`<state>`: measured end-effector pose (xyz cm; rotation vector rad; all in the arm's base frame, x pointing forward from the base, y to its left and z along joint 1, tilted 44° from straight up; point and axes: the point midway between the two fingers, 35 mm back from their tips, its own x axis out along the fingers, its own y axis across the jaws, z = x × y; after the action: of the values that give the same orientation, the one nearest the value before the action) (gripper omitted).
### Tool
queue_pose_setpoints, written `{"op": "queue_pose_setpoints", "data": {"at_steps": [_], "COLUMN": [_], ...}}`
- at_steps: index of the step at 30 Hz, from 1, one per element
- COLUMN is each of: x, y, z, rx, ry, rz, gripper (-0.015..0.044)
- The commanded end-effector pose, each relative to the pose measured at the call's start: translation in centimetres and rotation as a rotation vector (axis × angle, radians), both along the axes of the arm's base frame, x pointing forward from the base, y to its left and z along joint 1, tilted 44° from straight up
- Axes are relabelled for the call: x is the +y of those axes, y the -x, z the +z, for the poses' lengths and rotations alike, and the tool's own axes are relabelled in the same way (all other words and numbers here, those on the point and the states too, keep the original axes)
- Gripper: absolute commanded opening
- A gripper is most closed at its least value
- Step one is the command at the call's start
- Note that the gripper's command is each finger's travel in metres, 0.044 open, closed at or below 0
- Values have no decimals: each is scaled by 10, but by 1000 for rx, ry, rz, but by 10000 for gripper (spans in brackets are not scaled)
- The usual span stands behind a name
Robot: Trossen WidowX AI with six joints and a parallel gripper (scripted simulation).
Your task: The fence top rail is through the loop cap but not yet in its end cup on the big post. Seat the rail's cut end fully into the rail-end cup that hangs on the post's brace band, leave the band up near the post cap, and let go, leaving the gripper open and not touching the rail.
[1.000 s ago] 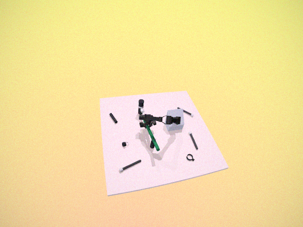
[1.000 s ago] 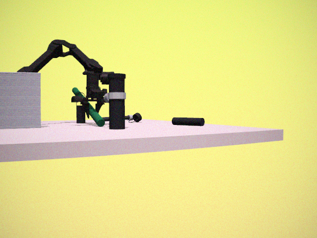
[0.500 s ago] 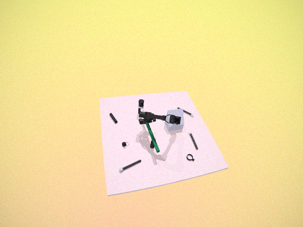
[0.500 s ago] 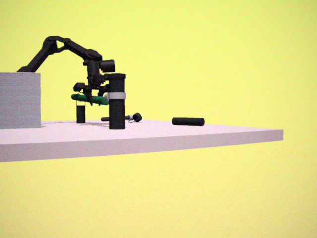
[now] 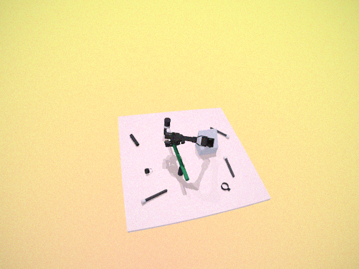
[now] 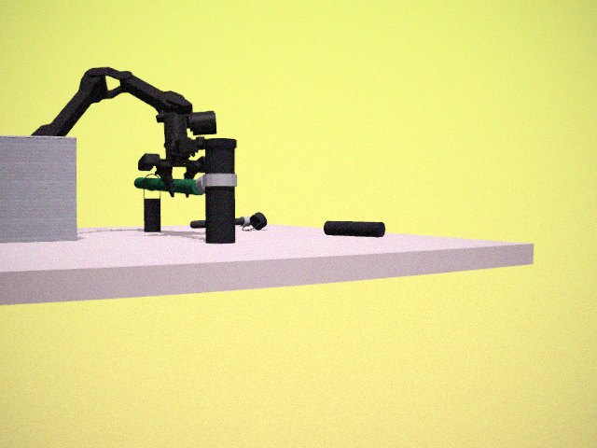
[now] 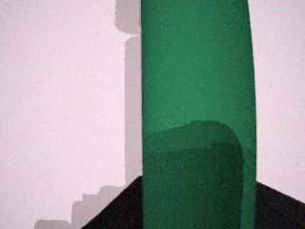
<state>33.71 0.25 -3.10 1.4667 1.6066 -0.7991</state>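
The green rail is nearly level. Its far part passes through the thin wire loop above the short black post. Its near end is beside the pale rail-end cup, slightly low against it in the exterior view; I cannot tell whether it is inside. The pale brace band is around the upper part of the big black post, below the post cap. My gripper is shut on the rail near the cup end.
The arm's pale grey block stands right of the rail in the top view. A black rod, a small loop cap, a white-tipped rod and a black ring clamp lie on the board.
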Motion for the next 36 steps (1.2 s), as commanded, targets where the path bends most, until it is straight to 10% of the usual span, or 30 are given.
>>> {"op": "queue_pose_setpoints", "data": {"at_steps": [1,36], "x": [0,-11], "y": [0,-9], "z": [0,5], "rx": [1,0], "ry": [-1,0], "rz": [0,0], "gripper": [0,0]}}
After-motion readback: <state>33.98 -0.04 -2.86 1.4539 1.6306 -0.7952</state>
